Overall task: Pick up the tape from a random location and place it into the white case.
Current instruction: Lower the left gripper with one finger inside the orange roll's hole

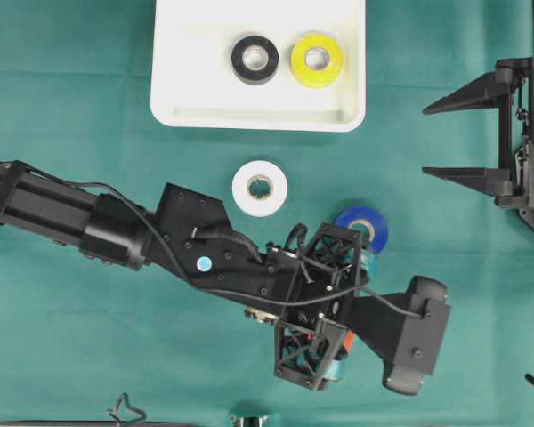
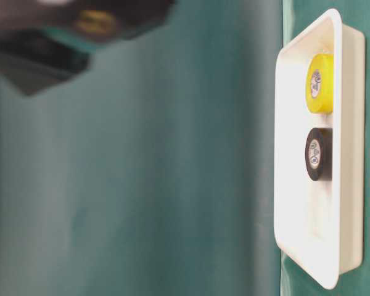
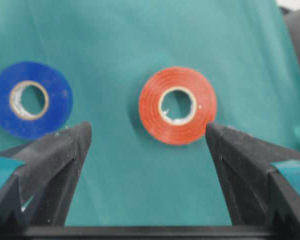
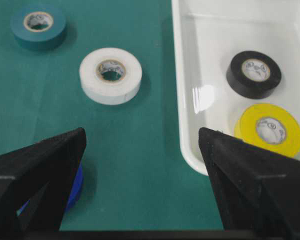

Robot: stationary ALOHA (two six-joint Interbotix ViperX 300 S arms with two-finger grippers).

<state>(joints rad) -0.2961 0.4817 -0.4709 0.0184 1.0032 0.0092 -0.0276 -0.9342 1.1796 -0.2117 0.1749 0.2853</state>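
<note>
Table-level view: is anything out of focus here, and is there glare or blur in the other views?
Table-level view: sharp on the white case, dark blurred arm at top left. Right wrist view: small glare patch on the case floor. Left wrist view: slightly soft red tape. Overhead view: evenly lit and sharp.

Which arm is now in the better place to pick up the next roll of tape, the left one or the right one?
The left. Its open fingers frame the red tape roll lying flat on the cloth. The right gripper, also open, sits at the table's edge, away from the loose rolls.
</note>
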